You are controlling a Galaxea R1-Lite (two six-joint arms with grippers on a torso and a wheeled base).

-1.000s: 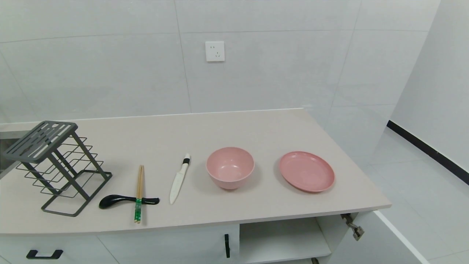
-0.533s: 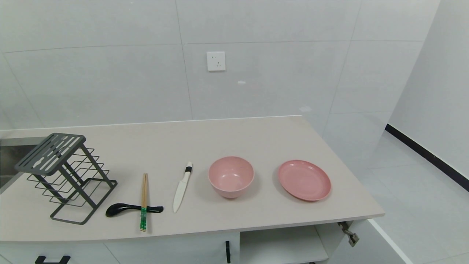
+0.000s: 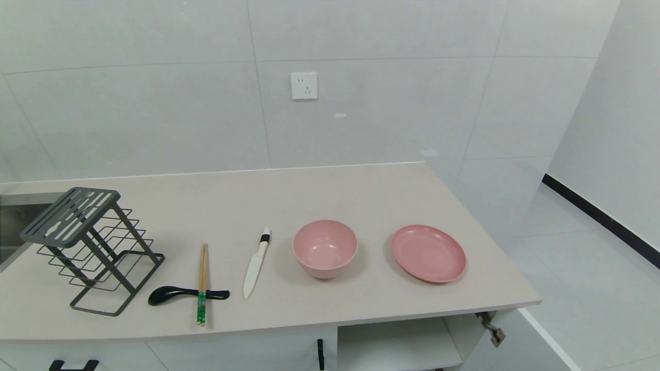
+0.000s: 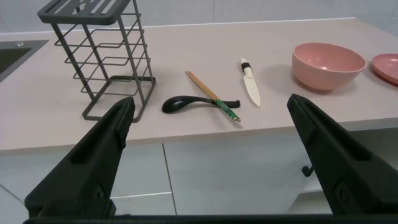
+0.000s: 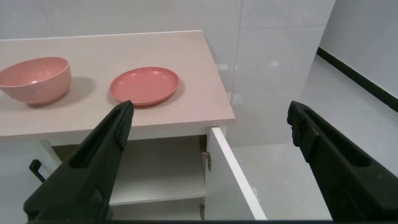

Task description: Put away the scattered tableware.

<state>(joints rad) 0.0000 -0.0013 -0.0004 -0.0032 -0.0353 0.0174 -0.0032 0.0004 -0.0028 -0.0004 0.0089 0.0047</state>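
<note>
Scattered tableware lies along the front of a pale bench [image 3: 309,190]: a pink bowl [image 3: 325,249] at centre, a pink plate [image 3: 428,252] at its 3 o'clock and a white knife [image 3: 255,268] with a black band at its 9 o'clock. Farther toward 9 o'clock, wooden chopsticks [image 3: 202,281] with green-patterned ends, any print too small to read, cross the handle of a black spoon [image 3: 170,295] beside a dark wire rack [image 3: 87,247]. At the plate's 5 o'clock a cabinet door [image 3: 515,340] stands open. The left pincer [image 4: 211,106] and right pincer [image 5: 211,107] both gape wide, gripping nothing, short of the bench's front edge.
</note>
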